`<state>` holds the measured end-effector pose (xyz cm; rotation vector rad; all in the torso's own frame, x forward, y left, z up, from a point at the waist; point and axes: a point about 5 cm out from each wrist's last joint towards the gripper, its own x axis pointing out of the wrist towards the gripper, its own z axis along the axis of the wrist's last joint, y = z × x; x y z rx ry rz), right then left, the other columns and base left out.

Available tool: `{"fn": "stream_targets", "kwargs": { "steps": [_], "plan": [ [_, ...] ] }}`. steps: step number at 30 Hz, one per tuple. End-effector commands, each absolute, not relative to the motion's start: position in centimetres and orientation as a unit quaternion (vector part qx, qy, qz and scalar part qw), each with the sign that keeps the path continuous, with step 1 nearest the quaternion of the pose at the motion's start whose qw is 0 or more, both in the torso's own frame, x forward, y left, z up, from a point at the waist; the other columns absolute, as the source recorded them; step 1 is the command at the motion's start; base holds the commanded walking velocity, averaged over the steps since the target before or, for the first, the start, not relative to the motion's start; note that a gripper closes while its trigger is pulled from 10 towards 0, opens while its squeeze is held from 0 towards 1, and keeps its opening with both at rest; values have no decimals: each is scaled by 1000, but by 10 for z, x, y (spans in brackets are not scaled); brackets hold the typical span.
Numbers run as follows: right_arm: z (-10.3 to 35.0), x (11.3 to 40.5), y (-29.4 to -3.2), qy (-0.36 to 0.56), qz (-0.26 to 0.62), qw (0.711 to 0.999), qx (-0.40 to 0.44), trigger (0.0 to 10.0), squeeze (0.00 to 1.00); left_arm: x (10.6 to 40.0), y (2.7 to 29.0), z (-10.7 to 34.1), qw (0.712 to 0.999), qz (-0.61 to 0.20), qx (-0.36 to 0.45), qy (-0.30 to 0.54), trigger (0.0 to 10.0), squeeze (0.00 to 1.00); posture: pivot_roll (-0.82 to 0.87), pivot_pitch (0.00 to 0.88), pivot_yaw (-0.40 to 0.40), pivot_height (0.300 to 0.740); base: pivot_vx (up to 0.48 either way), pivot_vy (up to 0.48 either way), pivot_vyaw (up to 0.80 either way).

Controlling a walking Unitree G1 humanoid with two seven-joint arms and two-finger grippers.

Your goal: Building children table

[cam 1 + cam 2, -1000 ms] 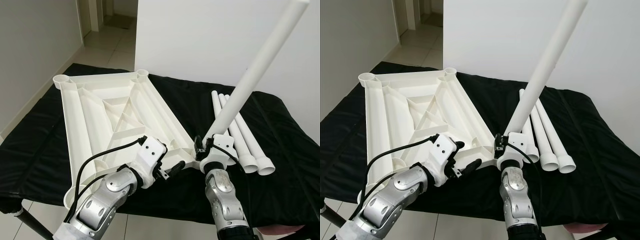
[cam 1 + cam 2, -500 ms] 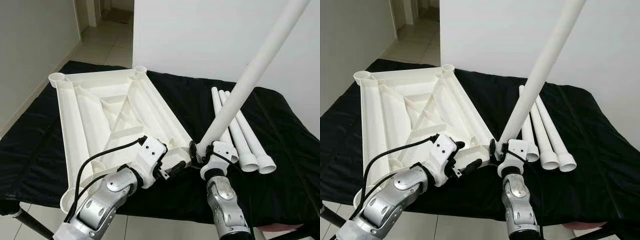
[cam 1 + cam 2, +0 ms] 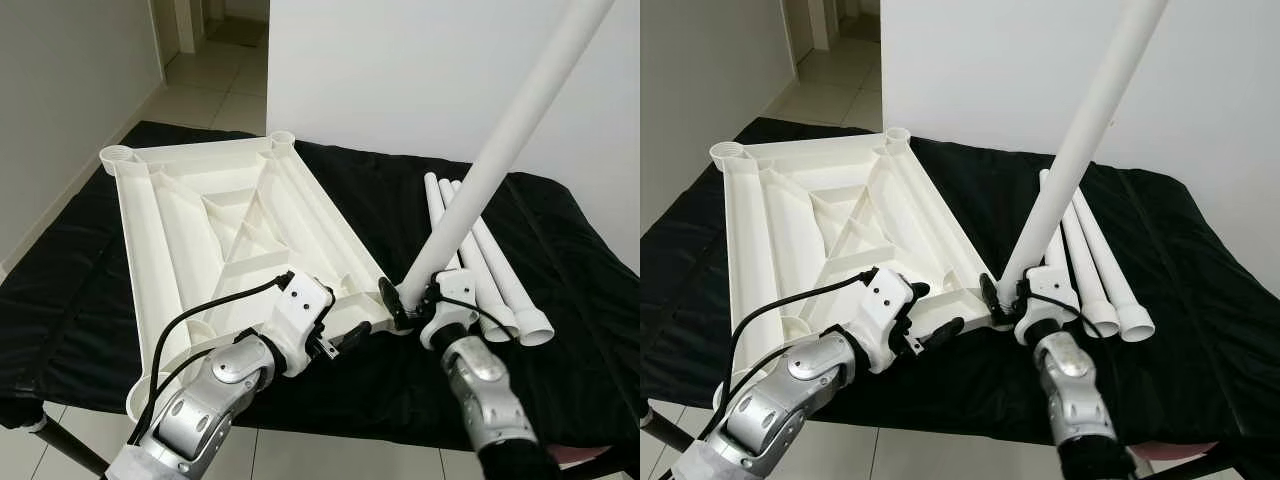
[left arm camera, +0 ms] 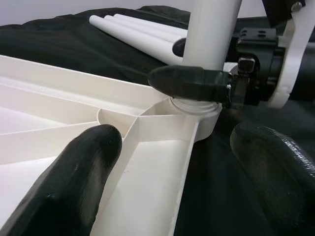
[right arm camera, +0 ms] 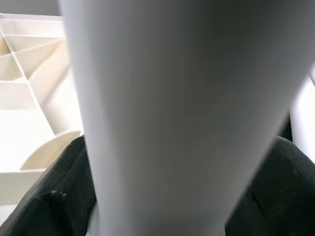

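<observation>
A white plastic tabletop lies upside down on a black-covered surface, ribs facing up. My right gripper is shut on a long white table leg, which leans up to the right with its lower end at the tabletop's near right corner socket. My left gripper is open at that same near corner, one finger over the ribbed tray and the other beyond its edge. Three more white legs lie side by side to the right of the tabletop.
The black cloth covers the whole work surface, with bare room to the right of the loose legs. A white wall stands behind, and a tiled hallway floor runs off at the back left.
My right arm has swung out to the right while its gripper stayed on the leg's base; the leg's lower end has stayed at the corner socket. The left gripper has held still.
</observation>
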<state>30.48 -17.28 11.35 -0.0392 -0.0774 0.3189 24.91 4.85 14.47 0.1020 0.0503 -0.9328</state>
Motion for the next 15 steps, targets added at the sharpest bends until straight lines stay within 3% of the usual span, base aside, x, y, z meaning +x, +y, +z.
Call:
{"fn": "stream_targets", "kwargs": {
  "steps": [1, 12, 13, 14, 15],
  "plan": [
    [117, 308, -176, -44, 181, 982, -31, 10000, 0, 246, 42, 147, 871, -488, 52, 23, 10000, 0, -9, 0, -76, 740, 0, 0, 0],
    [122, 321, -171, -33, 268, 961, -57, 10000, 0, 249, 43, 150, 872, -485, 54, 18, 10000, 0, 0, 0, -78, 740, 0, 0, 0],
    [120, 321, -170, -28, 280, 958, -64, 7804, 0, 249, 43, 151, 873, -484, 54, 16, 10000, 0, 4, 0, -80, 740, 0, 0, 0],
    [117, 320, -170, -21, 291, 954, -70, 4314, 0, 249, 43, 151, 874, -483, 54, 16, 10000, 0, 7, 0, -81, 740, 0, 0, 0],
    [117, 320, -170, -21, 291, 954, -70, 4314, 0, 249, 43, 151, 874, -483, 54, 16, 10000, 0, 7, 0, -81, 740, 0, 0, 0]
  ]
}}
